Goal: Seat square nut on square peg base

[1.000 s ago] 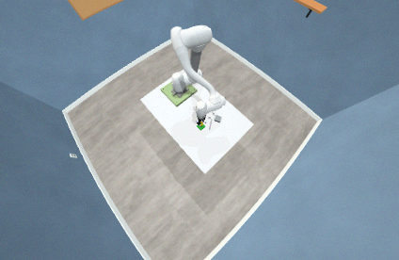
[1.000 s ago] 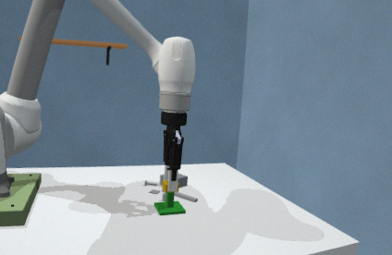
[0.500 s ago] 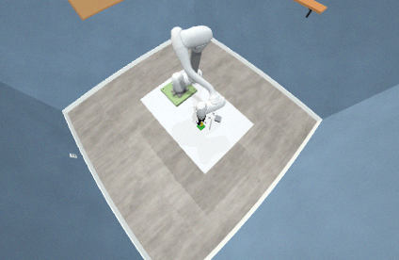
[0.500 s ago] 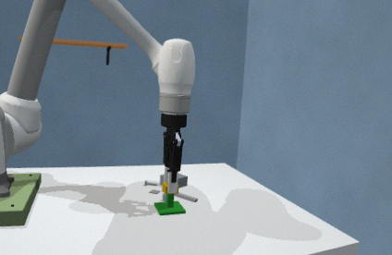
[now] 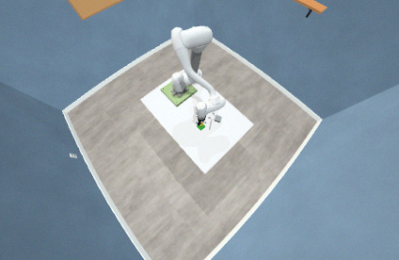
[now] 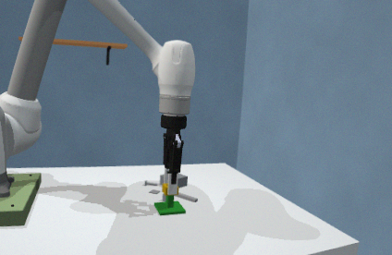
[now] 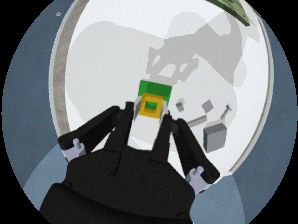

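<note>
The square nut, a yellow frame, hangs around the upper part of the green square peg (image 6: 168, 200), above its flat green base (image 6: 169, 208). My gripper (image 6: 170, 184) is shut on the nut's frame and stands straight above the peg. In the wrist view the nut (image 7: 150, 106) frames the green peg top, with the green base (image 7: 156, 91) showing beyond it, between my two black fingers. In the overhead view the gripper and the peg sit near the middle of the white table top.
A grey block with thin rods (image 6: 179, 181) lies just behind the peg; it also shows in the wrist view (image 7: 214, 136). The arm's green mounting plate (image 6: 13, 200) is at the left. The table's right edge (image 6: 293, 203) is near.
</note>
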### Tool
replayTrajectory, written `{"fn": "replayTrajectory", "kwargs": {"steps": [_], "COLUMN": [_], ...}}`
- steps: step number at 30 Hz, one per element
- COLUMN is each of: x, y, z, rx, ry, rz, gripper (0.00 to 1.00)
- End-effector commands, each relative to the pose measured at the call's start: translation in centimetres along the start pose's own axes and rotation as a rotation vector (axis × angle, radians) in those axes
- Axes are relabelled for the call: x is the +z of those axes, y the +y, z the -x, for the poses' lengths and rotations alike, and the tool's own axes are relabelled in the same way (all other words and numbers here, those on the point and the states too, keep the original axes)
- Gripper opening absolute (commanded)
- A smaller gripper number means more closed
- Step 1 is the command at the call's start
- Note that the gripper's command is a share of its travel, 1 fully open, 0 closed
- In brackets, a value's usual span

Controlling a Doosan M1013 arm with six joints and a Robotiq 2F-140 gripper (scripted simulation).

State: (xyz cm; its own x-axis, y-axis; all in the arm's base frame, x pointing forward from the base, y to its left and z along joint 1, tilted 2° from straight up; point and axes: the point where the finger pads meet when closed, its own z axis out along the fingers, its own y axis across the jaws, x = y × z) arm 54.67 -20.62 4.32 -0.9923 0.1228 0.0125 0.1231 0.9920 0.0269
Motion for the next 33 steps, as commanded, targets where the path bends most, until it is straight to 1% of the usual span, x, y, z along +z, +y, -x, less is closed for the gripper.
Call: {"fn": "replayTrajectory", "kwargs": {"steps": [1,4,6,9,12,33], "x": [0.3,1.6,1.6,3.3,4.3,4.4], "y": [0.0,0.0,0.0,0.0,0.0,0.1], "z": [0.0,0.0,0.0,-0.1,-0.2,-0.2], "rx": [0.0,0.0,0.0,0.0,0.0,0.0], "ry": [0.0,0.0,0.0,0.0,0.0,0.0], "rz": [0.0,0.0,0.0,0.0,0.0,0.0], "gripper": [0.0,0.0,0.0,0.0,0.0,0.0]}}
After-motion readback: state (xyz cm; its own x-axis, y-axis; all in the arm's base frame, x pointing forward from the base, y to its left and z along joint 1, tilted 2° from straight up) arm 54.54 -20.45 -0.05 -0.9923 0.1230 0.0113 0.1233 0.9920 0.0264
